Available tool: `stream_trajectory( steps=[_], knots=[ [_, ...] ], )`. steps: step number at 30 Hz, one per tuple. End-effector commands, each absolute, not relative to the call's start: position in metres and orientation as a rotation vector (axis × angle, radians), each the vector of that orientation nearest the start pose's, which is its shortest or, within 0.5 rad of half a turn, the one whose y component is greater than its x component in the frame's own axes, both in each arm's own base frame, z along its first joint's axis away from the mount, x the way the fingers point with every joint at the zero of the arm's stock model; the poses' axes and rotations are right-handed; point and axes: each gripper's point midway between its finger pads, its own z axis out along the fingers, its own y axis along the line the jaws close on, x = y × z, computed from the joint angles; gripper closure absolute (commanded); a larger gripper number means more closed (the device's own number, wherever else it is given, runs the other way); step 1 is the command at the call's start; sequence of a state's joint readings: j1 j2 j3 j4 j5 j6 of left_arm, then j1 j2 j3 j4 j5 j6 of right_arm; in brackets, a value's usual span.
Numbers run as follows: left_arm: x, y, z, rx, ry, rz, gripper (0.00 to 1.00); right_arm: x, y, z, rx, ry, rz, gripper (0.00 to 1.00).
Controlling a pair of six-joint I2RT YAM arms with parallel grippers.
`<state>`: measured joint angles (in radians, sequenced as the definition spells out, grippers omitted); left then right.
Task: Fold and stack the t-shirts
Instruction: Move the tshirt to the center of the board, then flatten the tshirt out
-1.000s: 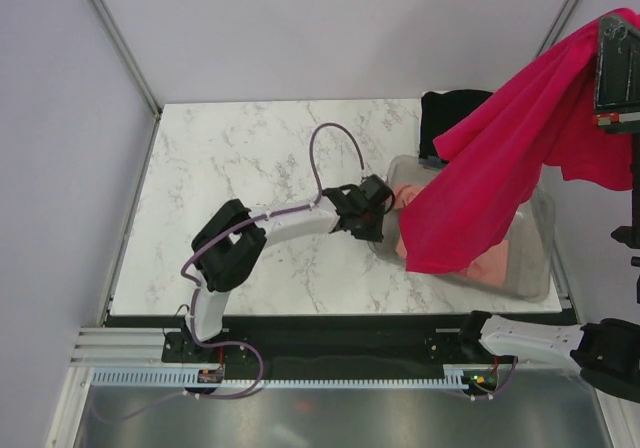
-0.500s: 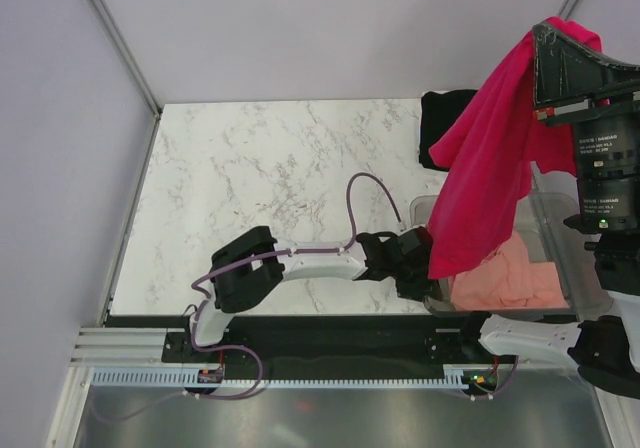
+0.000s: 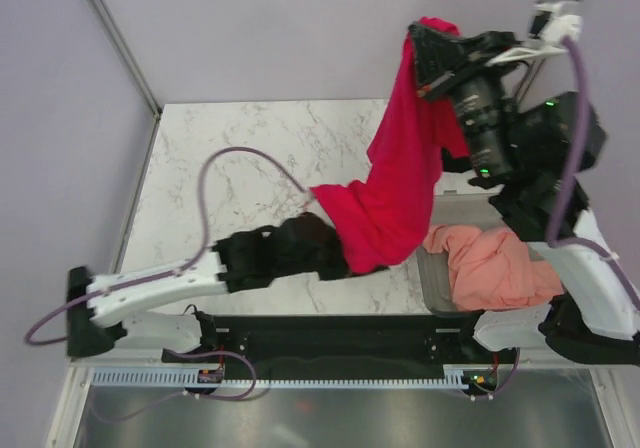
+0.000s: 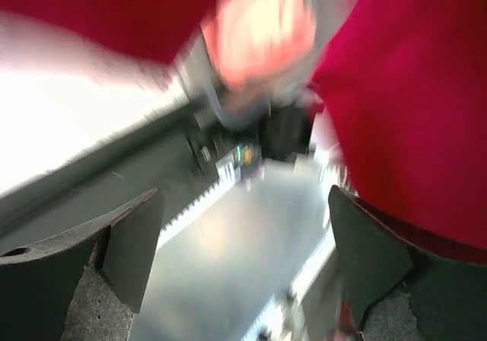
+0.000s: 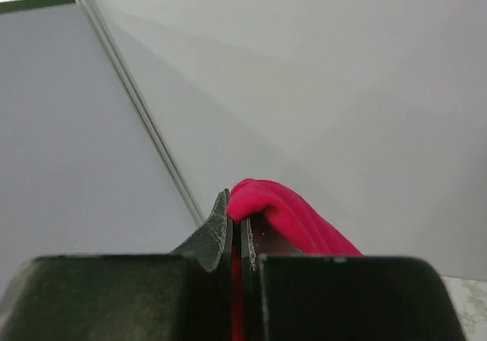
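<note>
Up high, the right pincer [image 5: 236, 215] clamped the crimson t-shirt [image 3: 400, 168], which hung beneath it; the left pincer [image 4: 243, 196] gaped apart beside its lower end, the salmon-pink t-shirt [image 3: 495, 268] lying to its right.

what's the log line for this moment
right end effector: shut on red shirt, high | left end effector: open by its low end | pink shirt: in bin
</note>
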<state>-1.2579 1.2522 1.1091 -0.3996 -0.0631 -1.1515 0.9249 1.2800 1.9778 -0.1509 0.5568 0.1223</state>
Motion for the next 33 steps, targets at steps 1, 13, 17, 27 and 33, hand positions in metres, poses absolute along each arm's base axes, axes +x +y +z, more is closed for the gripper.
stream_trajectory(
  steps=[1, 13, 17, 27, 33],
  knots=[
    [0.144, -0.270, 0.251, -0.177, 2.249, -0.986, 0.05, 0.271, 0.243, 0.656, 0.003, 1.129, 0.750, 1.00],
    [0.144, -0.103, 0.247, -0.475, 2.129, -0.558, 0.02, 0.342, 0.202, 0.460, 0.285, 1.560, 0.244, 0.03],
    [0.140, -0.094, 0.239, -0.502, 2.115, -0.573, 0.01, 0.342, 0.118, 0.346, 0.537, 1.773, 0.190, 0.02],
    [0.139, -0.112, 0.238, -0.406, 2.184, -0.560, 0.01, 0.296, 0.217, 0.212, 0.223, 2.206, 0.551, 0.02],
    [0.136, -0.089, 0.235, -0.508, 2.129, -0.562, 0.07, 0.235, 0.300, 0.145, -0.006, 2.362, 0.539, 0.02]
  ],
)
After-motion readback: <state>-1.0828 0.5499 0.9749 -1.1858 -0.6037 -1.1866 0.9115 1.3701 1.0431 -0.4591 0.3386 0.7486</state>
